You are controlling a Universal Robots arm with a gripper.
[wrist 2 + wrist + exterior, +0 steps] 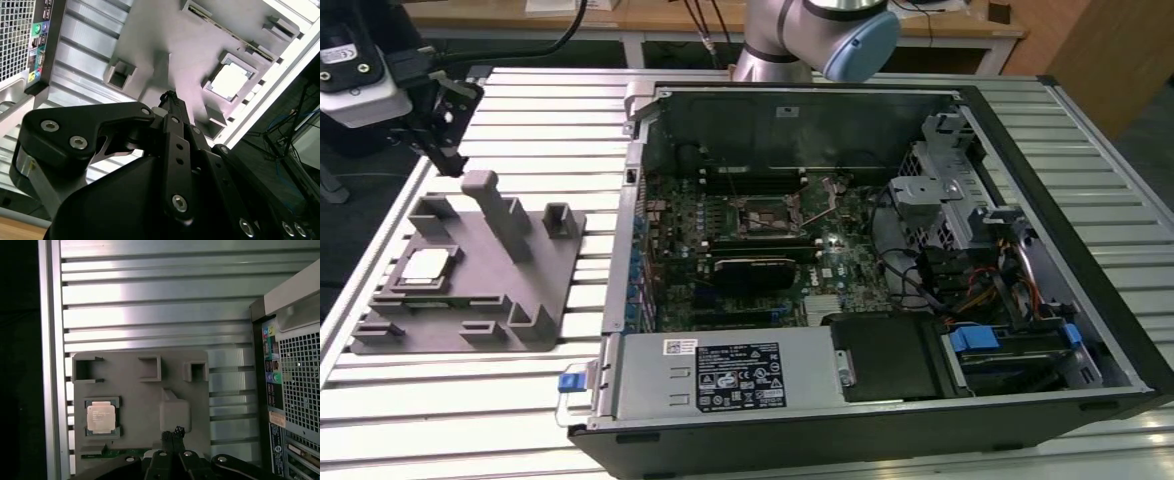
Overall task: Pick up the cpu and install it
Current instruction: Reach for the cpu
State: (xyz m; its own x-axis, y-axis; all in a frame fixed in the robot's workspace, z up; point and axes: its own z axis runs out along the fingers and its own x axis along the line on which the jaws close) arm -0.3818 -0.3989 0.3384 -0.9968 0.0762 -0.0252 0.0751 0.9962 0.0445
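Observation:
The cpu is a small silvery square chip lying flat in a recess of the grey tray on the exterior view's left. Both wrist views show the cpu in its seat on the tray. My gripper hangs above the table just beyond the tray's far end, clear of the chip. Its black fingers are pressed together with nothing between them. The bare motherboard socket sits in the middle of the open computer.
The open computer case lies on the ribbed metal table, on the exterior view's right of the tray. Upright posts rise from the tray near the cpu. The table's edge and dark floor run close beside the tray.

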